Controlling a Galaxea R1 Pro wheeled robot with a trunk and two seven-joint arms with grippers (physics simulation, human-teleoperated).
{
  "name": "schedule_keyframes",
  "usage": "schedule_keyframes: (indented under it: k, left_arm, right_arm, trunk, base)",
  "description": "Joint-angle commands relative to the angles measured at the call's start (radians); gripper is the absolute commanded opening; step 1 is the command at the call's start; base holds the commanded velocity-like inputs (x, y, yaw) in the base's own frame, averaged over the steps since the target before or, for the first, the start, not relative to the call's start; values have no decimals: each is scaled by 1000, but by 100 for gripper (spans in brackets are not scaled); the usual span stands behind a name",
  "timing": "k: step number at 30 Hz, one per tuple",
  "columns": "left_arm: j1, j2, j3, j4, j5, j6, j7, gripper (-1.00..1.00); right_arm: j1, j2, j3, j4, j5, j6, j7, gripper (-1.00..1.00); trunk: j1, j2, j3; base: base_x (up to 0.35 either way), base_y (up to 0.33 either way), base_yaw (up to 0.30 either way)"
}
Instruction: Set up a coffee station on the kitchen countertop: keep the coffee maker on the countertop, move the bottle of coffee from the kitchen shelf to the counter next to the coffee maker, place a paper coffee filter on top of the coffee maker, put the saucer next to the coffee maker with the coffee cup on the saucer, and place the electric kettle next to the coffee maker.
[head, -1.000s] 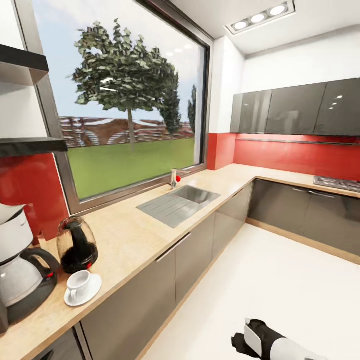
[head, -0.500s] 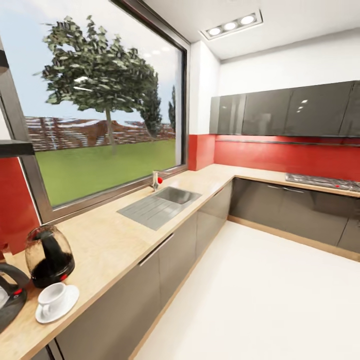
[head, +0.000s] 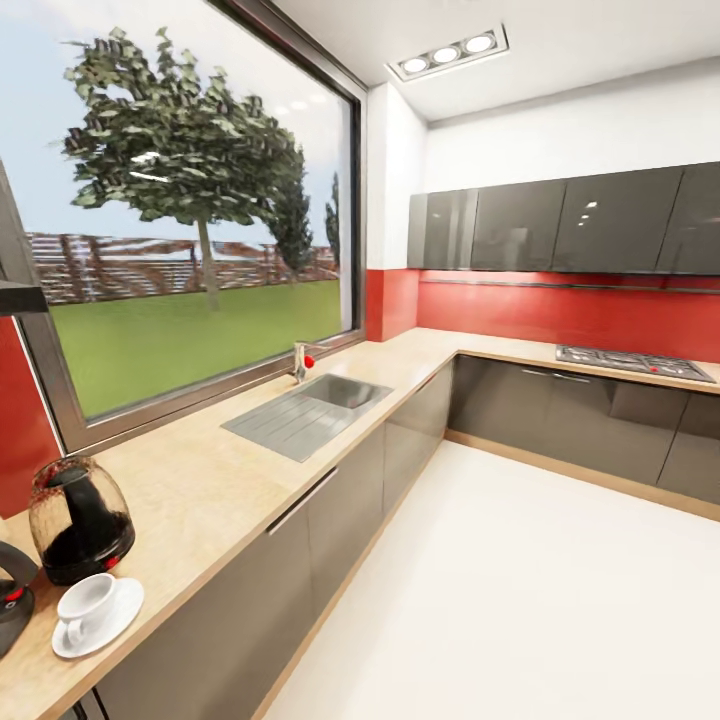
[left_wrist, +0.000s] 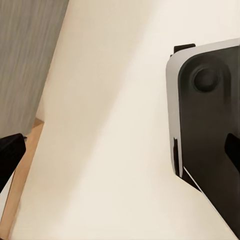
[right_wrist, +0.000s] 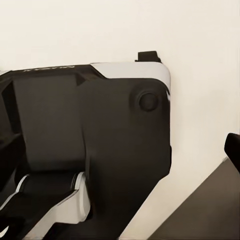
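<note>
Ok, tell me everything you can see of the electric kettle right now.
The electric kettle stands upright on the countertop, below the window's corner. It has a rounded clear glass body, dark in its lower part, a black handle and a small red switch at the base. The saucer with the coffee cup sits just in front, apart from it.
</note>
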Motion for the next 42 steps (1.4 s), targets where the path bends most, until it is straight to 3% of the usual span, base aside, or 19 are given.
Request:
schedule_keyframes:
  k: [1, 18, 24, 32, 42]
  left_arm:
    - [0, 0, 6, -1, -8, 0, -1, 100]
    - [0, 1, 7, 4, -7, 2, -1, 100]
    - [0, 1, 7, 5, -7, 2, -1, 100]
    - [0, 2, 7, 5, -5, 3, -1, 100]
    - [0, 1, 9, 6, -5, 7, -1, 100]
  right_arm:
    - [1, 1, -8, -2, 6, 10, -3, 100]
    - [2, -1, -8, -2, 7, 11, -8, 100]
    - [2, -2, -9, -4, 6, -30, -13, 100]
    - [2, -11, -10, -5, 5, -163, -14, 100]
    - [2, -8, -10, -6, 3, -405, -13, 100]
  trunk:
    - [0, 0, 0]
    - [0, 0, 0]
    - [0, 0, 0]
    - [0, 0, 0]
    - [0, 0, 0]
  base:
    - [0, 0, -2]
    - [0, 0, 0]
    - [0, 0, 0]
    - [0, 0, 0]
    - [0, 0, 0]
